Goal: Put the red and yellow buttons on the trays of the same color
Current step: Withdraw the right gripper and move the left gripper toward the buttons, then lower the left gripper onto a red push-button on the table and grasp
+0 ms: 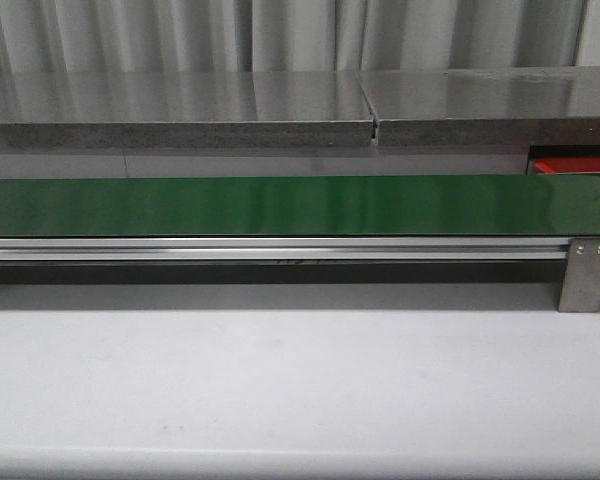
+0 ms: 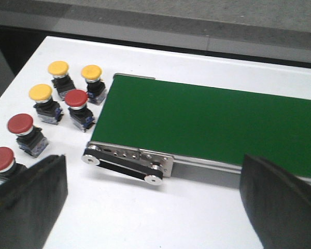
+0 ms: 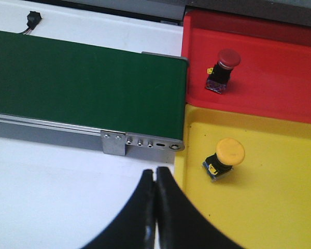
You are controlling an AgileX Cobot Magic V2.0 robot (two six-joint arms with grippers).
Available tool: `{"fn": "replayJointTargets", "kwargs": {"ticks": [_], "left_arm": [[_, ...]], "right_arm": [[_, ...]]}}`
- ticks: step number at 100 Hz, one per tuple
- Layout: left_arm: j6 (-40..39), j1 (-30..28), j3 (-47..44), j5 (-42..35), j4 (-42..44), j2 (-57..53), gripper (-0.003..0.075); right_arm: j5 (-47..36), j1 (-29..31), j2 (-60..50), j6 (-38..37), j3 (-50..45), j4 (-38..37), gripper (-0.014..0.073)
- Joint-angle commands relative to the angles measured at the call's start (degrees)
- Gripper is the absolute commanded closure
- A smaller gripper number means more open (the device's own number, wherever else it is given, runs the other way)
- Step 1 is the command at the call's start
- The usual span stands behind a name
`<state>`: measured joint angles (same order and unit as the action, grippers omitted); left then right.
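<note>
In the left wrist view the left gripper (image 2: 150, 202) hangs released, its two black fingers (image 2: 26, 199) spread wide above the white table (image 2: 197, 218), while six mushroom-capped push buttons on dark square bases — three yellow (image 2: 58, 68) and three red (image 2: 76, 97) — stand clustered just off the end of the long glossy green conveyor belt (image 2: 207, 122), at about nine o'clock from it. In the right wrist view the right gripper (image 3: 155, 181) is clenched on nothing, fingertips pressed together over the table edge beside the trays. One red-capped button (image 3: 225, 65) lies in the bright red flat tray (image 3: 280, 78) and one yellow-capped button (image 3: 227, 157) in the bright yellow flat tray (image 3: 280, 197) — both trays abutting the belt's other end, yellow at six o'clock of red.
</note>
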<state>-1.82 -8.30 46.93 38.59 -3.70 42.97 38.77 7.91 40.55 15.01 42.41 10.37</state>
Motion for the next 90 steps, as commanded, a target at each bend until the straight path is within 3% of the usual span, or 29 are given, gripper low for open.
{"fn": "replayJointTargets", "kwargs": {"ticks": [1, 24, 51, 90], "left_arm": [[-2.5, -2.2, 6.8, -3.4, 0.6, 6.0, 0.0060], [-4.4, -12.1, 17.7, -3.4, -4.5, 25.0, 0.0061], [-4.5, -22.9, 21.7, -3.2, -6.9, 42.2, 0.0061], [-4.5, -30.9, 21.8, -6.7, -2.3, 51.4, 0.0061]], "right_arm": [[-3.9, -0.1, -0.2, 0.6, 1.5, 0.4, 0.0712], [-3.9, -0.1, -0.2, 0.6, 1.5, 0.4, 0.0712], [-3.9, -0.1, -0.2, 0.6, 1.5, 0.4, 0.0712], [-3.9, -0.1, -0.2, 0.6, 1.5, 0.4, 0.0712]]}}
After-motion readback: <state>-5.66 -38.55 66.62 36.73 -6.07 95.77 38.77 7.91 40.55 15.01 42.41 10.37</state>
